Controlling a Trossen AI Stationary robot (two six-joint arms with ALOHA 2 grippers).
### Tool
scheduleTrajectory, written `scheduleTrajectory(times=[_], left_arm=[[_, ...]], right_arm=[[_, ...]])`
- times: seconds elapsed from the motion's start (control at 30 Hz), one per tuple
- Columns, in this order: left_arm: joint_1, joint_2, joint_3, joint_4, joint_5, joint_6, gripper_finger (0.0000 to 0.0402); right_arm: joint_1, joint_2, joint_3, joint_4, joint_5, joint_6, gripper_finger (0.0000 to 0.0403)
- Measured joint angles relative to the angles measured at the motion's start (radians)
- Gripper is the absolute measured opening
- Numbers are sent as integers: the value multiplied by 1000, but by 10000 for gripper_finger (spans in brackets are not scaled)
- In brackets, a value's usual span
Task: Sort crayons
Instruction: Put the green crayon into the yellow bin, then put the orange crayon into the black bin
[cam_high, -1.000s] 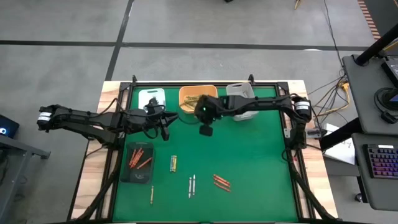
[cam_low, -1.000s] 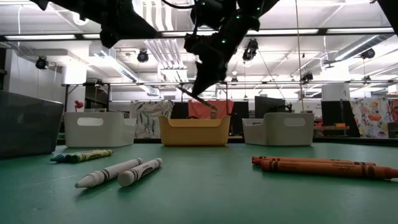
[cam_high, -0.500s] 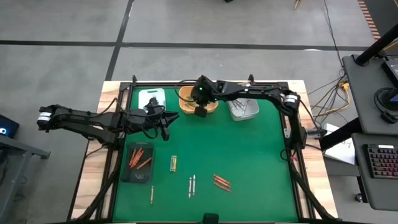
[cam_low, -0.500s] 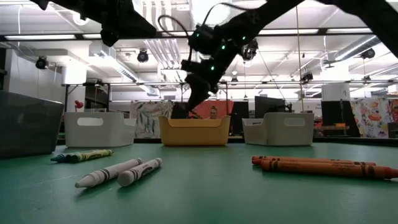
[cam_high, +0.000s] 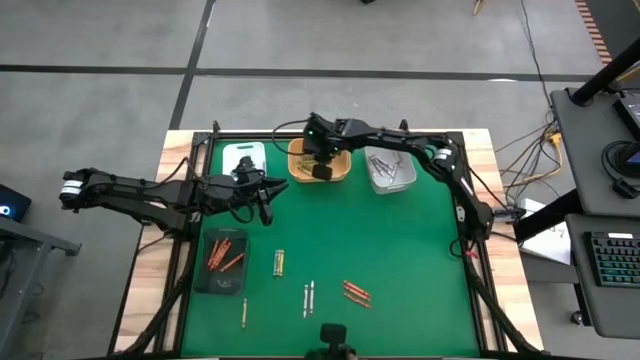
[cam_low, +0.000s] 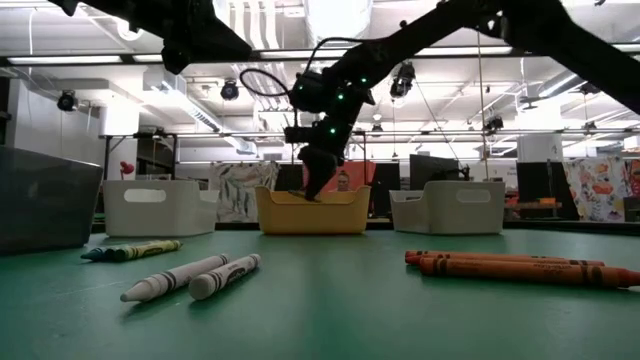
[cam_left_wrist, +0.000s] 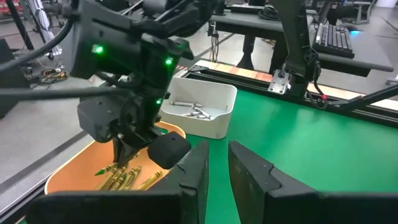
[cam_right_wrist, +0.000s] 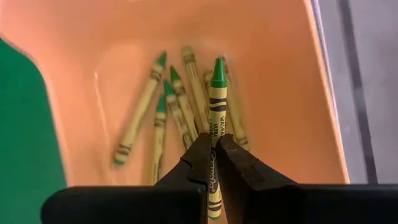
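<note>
Right gripper (cam_right_wrist: 210, 163) pinches a green-tipped yellow crayon (cam_right_wrist: 215, 118) over the orange plastic tray (cam_high: 300, 168) at the far side. More crayons (cam_right_wrist: 168, 124) lie inside it. Left gripper (cam_high: 262, 197), fingers slightly apart, hangs beside the black tray (cam_high: 205, 272).

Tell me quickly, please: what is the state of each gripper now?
Left gripper: holds nothing; slightly open.
Right gripper: shut on a green crayon, above the orange tray.
</note>
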Motion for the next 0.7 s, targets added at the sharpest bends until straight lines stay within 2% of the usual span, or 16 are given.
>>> scheduleTrajectory(times=[0.3,0.53,0.7], left_arm=[[0,0,0,-1,0,3,43],[0,0,0,-3,-1,3,43],[0,0,0,-3,0,-4,43]], right_arm=[[-8,18,32,-55,-2,-41,19],[-8,13,32,-50,-3,-12,75],[-8,4,44,-64,-4,24,93]])
